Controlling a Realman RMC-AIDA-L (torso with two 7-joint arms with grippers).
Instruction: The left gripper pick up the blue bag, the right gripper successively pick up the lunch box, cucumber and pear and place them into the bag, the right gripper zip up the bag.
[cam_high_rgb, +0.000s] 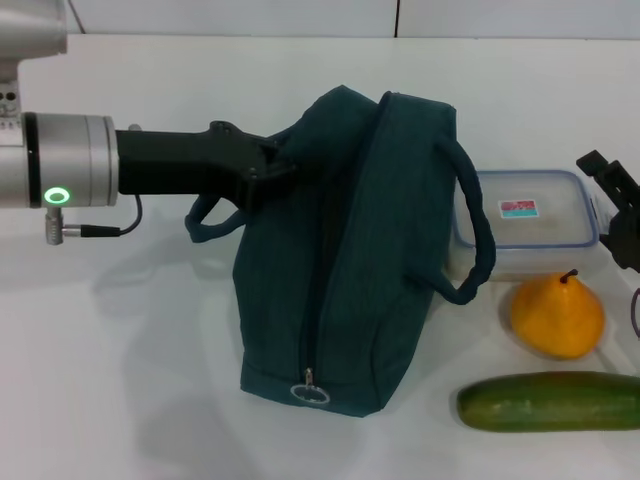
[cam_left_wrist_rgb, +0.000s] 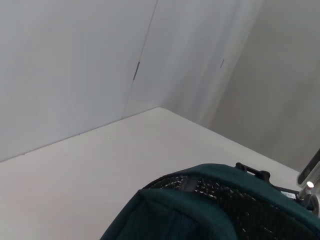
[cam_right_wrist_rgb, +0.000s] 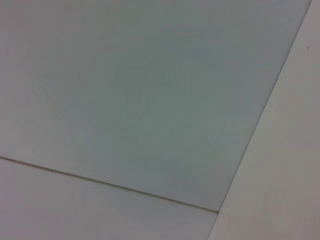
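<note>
The blue bag (cam_high_rgb: 340, 250) stands on the white table (cam_high_rgb: 130, 360), its zipper running along the top and the silver ring pull (cam_high_rgb: 310, 393) at the near end. My left gripper (cam_high_rgb: 272, 170) reaches in from the left and is shut on the bag's upper left edge; one handle (cam_high_rgb: 212, 218) hangs below it. The left wrist view shows the bag's top (cam_left_wrist_rgb: 200, 212) with dark lining showing. The lunch box (cam_high_rgb: 525, 220), the pear (cam_high_rgb: 557, 315) and the cucumber (cam_high_rgb: 550, 401) lie to the right of the bag. My right gripper (cam_high_rgb: 615, 205) is at the right edge beside the lunch box.
The bag's other handle (cam_high_rgb: 475, 240) droops over the lunch box's left side. White wall panels stand behind the table (cam_left_wrist_rgb: 150, 65). The right wrist view shows only pale panels (cam_right_wrist_rgb: 150, 100).
</note>
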